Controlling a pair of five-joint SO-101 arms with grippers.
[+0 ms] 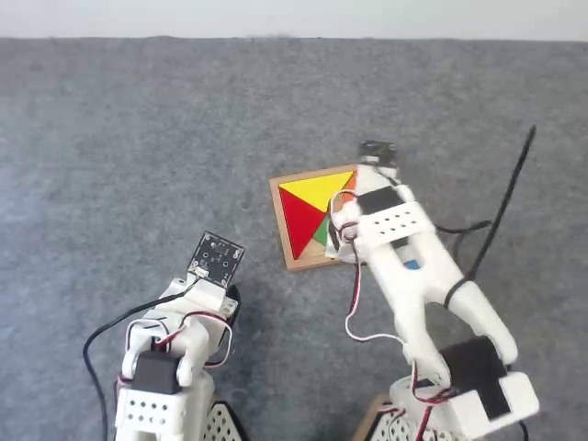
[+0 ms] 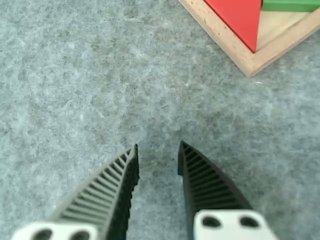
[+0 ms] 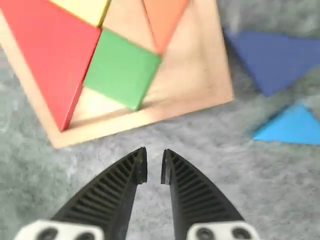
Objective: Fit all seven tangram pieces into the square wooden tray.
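From up high: the tray sits mid-table on the grey carpet, turned at an angle. The yellow triangle and red triangle are in it, plus a sliver of the green square. The right arm hangs over the tray's right side and covers the rest. The left arm is parked down near the bottom edge, well apart from the tray.

Left wrist: the left gripper is over bare carpet, jaws apart, nothing in them. One tray corner is near, with red and a strip of green in it.

Right wrist: the right gripper hovers over carpet just outside the tray rim, jaws only a crack apart and empty. In the tray: red, yellow, the green square against red's edge, and an orange piece whose tip meets the green. There's bare wood beside and under the green. Out on the carpet just past the tray's side lie a dark blue triangle and a light blue triangle, close to each other.

So I'd call it a bit past halfway: four in, at least two blues to go. The gaps left look triangle-shaped, so both probably need turning to drop in flat.
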